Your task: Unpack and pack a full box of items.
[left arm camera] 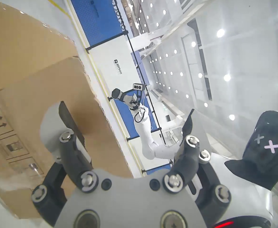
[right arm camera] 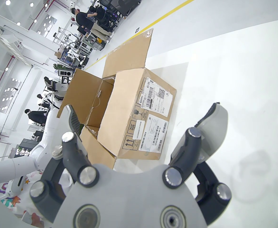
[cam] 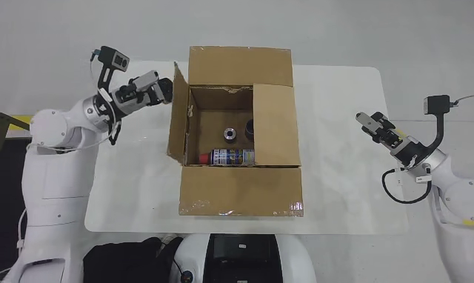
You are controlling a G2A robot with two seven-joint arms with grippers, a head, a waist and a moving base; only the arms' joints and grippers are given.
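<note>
An open cardboard box stands mid-table with its back flap laid out, its left flap upright and its right flap folded over part of the opening. Inside lie a labelled can on its side and two dark round items. My left gripper hovers open just outside the upright left flap; whether it touches is unclear. Its open fingers hold nothing. Well right of the box, my right gripper is open and empty, pointed at the box's labelled side.
The white table has bare room on both sides of the box. The box's front flap hangs out toward the near edge. Floor and workshop fittings lie beyond the table.
</note>
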